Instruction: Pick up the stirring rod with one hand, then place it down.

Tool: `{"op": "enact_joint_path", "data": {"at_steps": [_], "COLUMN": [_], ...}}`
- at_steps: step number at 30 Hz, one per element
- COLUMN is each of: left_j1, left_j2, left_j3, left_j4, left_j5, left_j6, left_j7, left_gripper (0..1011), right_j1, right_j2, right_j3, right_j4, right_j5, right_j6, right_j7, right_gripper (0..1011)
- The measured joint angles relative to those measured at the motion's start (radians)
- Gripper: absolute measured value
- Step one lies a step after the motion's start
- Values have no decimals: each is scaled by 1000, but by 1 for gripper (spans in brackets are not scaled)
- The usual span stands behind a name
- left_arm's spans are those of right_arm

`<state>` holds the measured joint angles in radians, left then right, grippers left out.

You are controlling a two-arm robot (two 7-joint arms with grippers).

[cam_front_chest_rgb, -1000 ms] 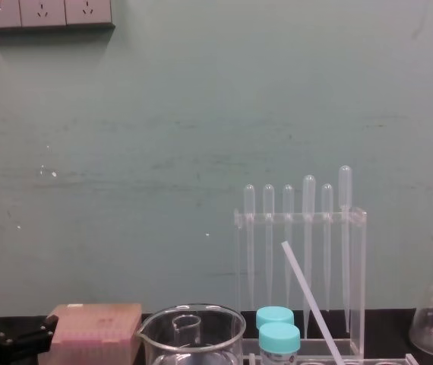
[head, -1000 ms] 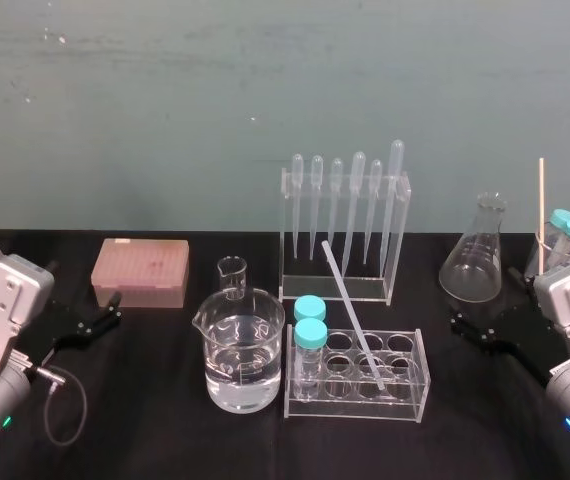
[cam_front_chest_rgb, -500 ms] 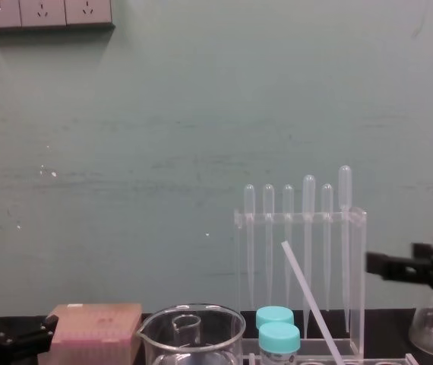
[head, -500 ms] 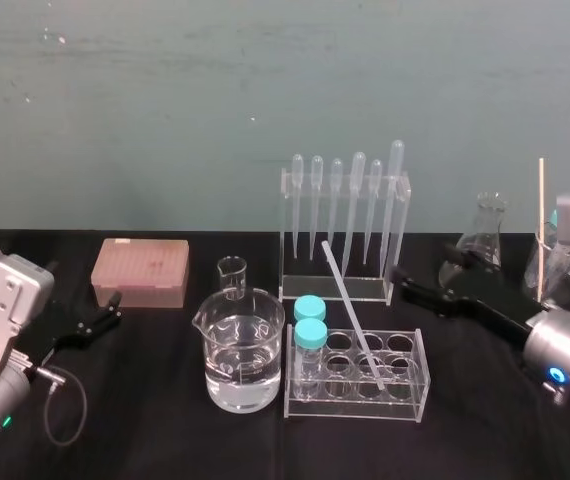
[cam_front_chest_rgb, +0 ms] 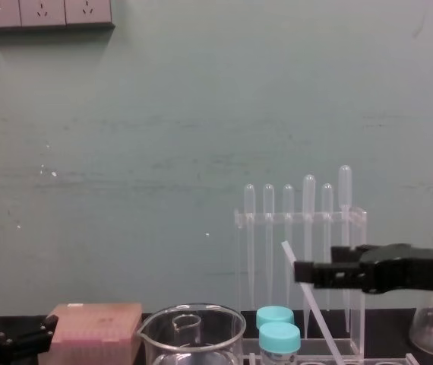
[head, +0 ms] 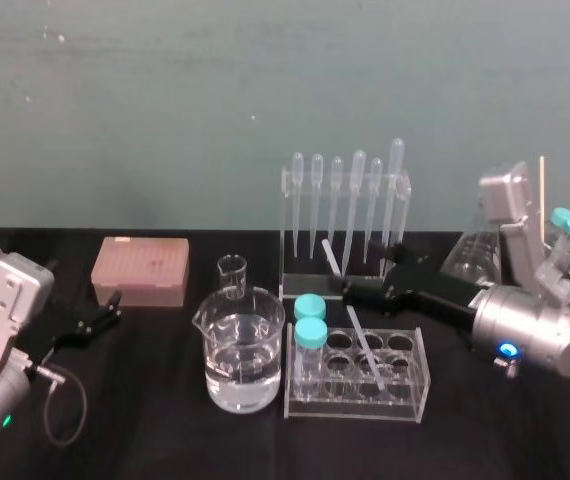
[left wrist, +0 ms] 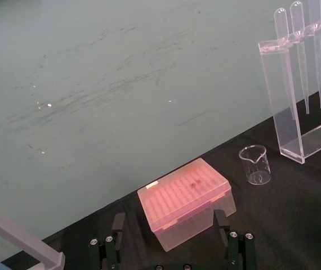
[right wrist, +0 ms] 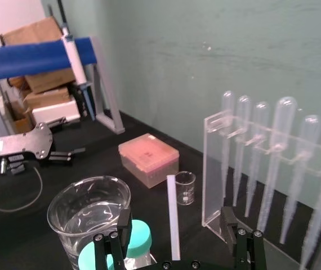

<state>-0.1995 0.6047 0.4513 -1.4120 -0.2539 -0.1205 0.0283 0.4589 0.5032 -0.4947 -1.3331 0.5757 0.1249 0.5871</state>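
My right gripper [head: 351, 291] hangs just above the tube rack [head: 417, 384], jaws spread wide and holding nothing, straddling the stirring rod [head: 364, 350] that leans in that rack. Closing, lifting and setting down remain. The left gripper [head: 105, 318] sits parked well left of the rack, fingers apart.

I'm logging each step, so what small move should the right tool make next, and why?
Probably close the right tool on the stirring rod: its fingers stand open on either side of the rod, which leans in the tube rack. The left tool sits parked near the pink box.
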Motion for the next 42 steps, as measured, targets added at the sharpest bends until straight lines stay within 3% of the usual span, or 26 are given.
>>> {"op": "enact_joint_path", "data": {"at_steps": [12, 24, 32, 42], "left_j1": [0, 0, 0, 0], "left_j2": [0, 0, 0, 0], "left_j3": [0, 0, 0, 0], "left_j4": [0, 0, 0, 0], "left_j5": [0, 0, 0, 0], "left_j6": [0, 0, 0, 0], "left_j7": [0, 0, 0, 0], "left_gripper": [1000, 1000, 1000, 1000], "right_j1": [80, 74, 71, 70], "right_j2": [-50, -46, -45, -44], "right_j3": [-51, -46, -44, -43], "right_j4": [114, 104, 101, 99], "right_j5": [-49, -45, -43, -43], "right_j6": [-20, -20, -20, -19], "right_j7": [46, 45, 43, 41], "right_gripper": [1003, 995, 813, 492]}}
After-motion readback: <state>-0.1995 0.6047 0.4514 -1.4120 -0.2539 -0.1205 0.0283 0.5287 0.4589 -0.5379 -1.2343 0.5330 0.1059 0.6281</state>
